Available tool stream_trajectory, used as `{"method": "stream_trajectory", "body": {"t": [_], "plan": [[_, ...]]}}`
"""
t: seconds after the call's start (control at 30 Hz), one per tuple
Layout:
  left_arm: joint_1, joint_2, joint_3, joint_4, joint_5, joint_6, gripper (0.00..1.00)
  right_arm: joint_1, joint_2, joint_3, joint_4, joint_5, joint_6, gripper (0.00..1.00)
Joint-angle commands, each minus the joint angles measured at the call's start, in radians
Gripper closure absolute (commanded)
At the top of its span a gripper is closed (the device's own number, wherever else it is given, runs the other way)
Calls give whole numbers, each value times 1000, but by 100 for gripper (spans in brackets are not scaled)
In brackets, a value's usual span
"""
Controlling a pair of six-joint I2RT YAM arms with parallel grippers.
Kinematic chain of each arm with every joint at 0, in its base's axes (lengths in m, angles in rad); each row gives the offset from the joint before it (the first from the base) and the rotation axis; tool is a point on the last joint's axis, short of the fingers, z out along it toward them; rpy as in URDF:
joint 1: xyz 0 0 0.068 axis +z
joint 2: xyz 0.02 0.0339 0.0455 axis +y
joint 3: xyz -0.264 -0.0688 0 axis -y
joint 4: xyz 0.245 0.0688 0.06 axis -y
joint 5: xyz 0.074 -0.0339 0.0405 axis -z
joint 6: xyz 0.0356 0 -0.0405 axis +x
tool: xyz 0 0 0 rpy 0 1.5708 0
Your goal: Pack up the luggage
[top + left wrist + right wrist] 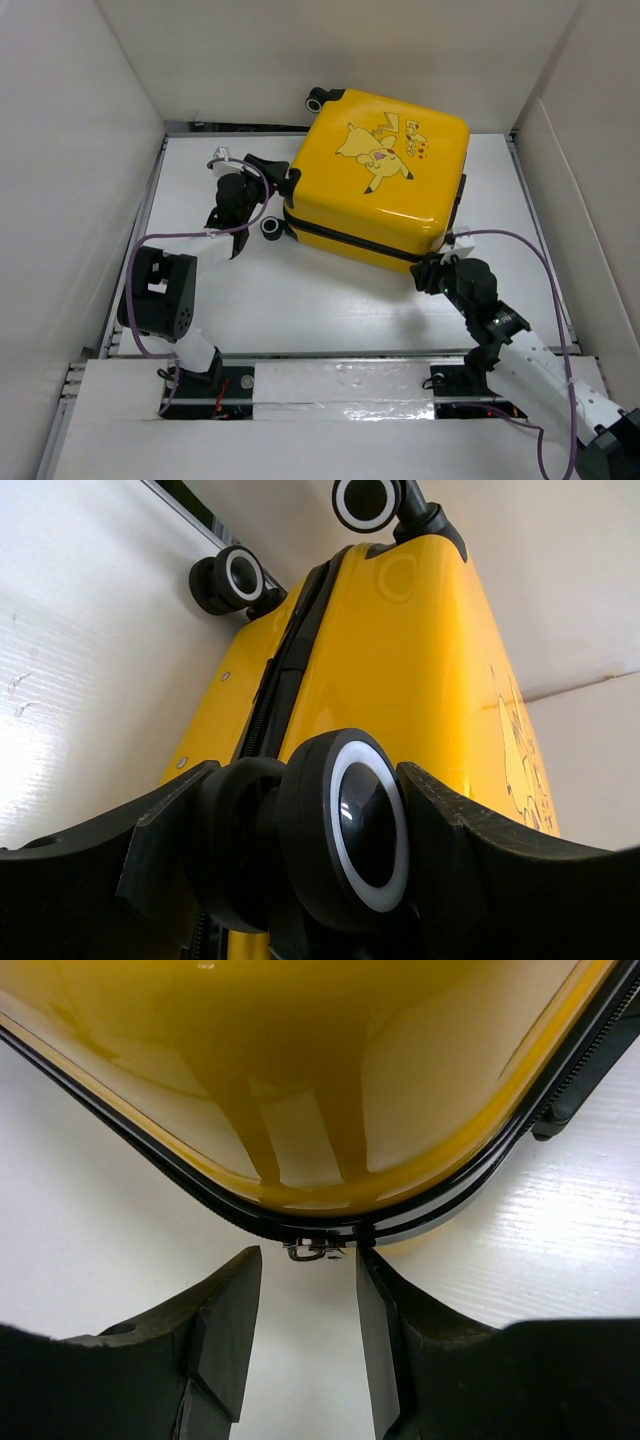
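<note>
The luggage [380,180] is a closed yellow suitcase lying flat at the back of the table, Pikachu face up. My left gripper [283,180] is at its left end, shut on a black wheel with a white ring [345,825]; the jaws press both sides of that wheel. My right gripper [428,270] is at the near right corner, above the table. In the right wrist view its fingers [308,1260] stand apart, and the small metal zipper slider [318,1250] on the black zipper band [200,1205] sits just ahead of the tips, not held.
White walls [80,150] enclose the table [330,300] on the left, back and right. Two other wheels show at the suitcase's left end: one [272,229] near my left gripper, one [318,99] at the back. Purple cables [530,250] loop from both arms.
</note>
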Motion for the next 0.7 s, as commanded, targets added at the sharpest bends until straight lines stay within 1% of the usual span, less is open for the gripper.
{"method": "stream_trajectory", "body": {"t": [0.0,0.13,0.23,0.27,0.33,0.37,0.43,0.47,0.53,0.57,0.63,0.67], "plan": [[-13,-12,47,85,57,33,100,-8,-3,-31,253,78,-37,52],[-13,-12,47,91,66,38,100,-8,40,-65,350,99,-34,53],[-13,-12,45,93,68,42,100,-8,52,-79,383,120,-37,61],[-13,-10,44,94,71,44,100,-8,48,-88,425,120,-33,68],[-13,-10,44,96,71,45,100,-8,15,-110,448,117,-32,73],[-13,-10,42,97,72,45,100,-8,5,-114,463,130,-32,78],[-13,-6,42,100,78,47,100,-8,-29,-113,450,139,-40,84],[-13,-6,42,105,80,44,100,-8,-43,-111,424,140,-46,89],[-13,-1,39,111,86,44,100,-8,-81,-116,413,137,-48,95],[-13,-1,39,116,89,44,100,-8,-90,-119,401,127,-51,99],[-13,3,34,117,94,44,100,-8,-106,-120,385,105,-51,100],[-13,5,31,123,94,42,100,-8,-113,-122,378,67,-52,100]]}}
